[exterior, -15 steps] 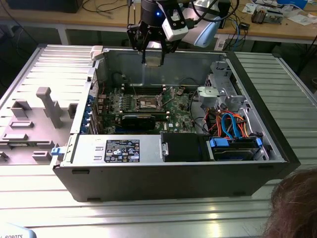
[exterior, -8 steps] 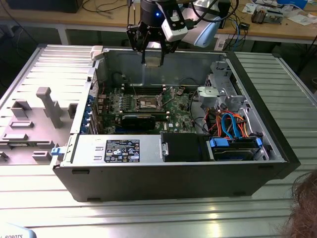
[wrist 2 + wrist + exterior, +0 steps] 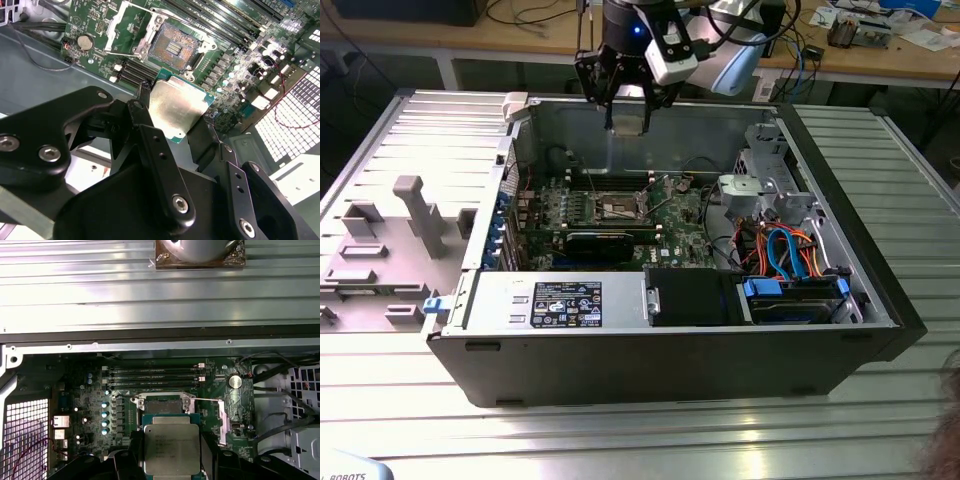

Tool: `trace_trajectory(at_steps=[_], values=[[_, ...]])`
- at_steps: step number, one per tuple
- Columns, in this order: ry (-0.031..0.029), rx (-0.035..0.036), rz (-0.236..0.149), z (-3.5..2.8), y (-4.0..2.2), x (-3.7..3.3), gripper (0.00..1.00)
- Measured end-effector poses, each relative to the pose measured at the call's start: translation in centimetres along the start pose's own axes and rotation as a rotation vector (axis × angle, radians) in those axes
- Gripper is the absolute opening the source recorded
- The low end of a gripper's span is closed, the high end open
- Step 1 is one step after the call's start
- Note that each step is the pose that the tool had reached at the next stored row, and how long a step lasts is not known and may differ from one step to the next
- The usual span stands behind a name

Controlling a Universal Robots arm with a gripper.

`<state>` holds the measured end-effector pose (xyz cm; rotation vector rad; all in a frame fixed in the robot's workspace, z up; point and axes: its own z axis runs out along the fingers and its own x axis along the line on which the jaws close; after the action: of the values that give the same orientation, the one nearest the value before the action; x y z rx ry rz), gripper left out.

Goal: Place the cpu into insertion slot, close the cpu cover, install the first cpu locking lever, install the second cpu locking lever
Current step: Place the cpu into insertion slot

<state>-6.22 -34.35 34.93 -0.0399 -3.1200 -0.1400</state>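
Observation:
My gripper (image 3: pixel 627 100) hangs above the back wall of the open computer case and is shut on the cpu (image 3: pixel 628 120). In both wrist views the cpu (image 3: pixel 177 107) (image 3: pixel 170 447) is a flat square chip with a dull silver top and a green rim, pinched between the black fingers (image 3: pixel 150 135). It is held in the air, apart from the green board. The insertion slot (image 3: pixel 172 47) (image 3: pixel 162 405) (image 3: pixel 620 208) lies below with its brownish-gold centre bare. The cpu cover (image 3: pixel 125 22) (image 3: pixel 223 422) stands swung open beside the socket.
Long memory slots (image 3: pixel 152 376) run beside the socket and a black card (image 3: pixel 605 243) lies in front of it. A power supply (image 3: pixel 555 300) and a drive bay with blue and orange cables (image 3: pixel 790 255) fill the case front. A grey fixture (image 3: pixel 410 215) sits at the exterior view's left.

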Motion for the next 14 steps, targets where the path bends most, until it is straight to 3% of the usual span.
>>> trace_trajectory(at_steps=[14], values=[[0.0000, 0.0000, 0.000, 0.37, -0.04, 0.10, 0.54]])
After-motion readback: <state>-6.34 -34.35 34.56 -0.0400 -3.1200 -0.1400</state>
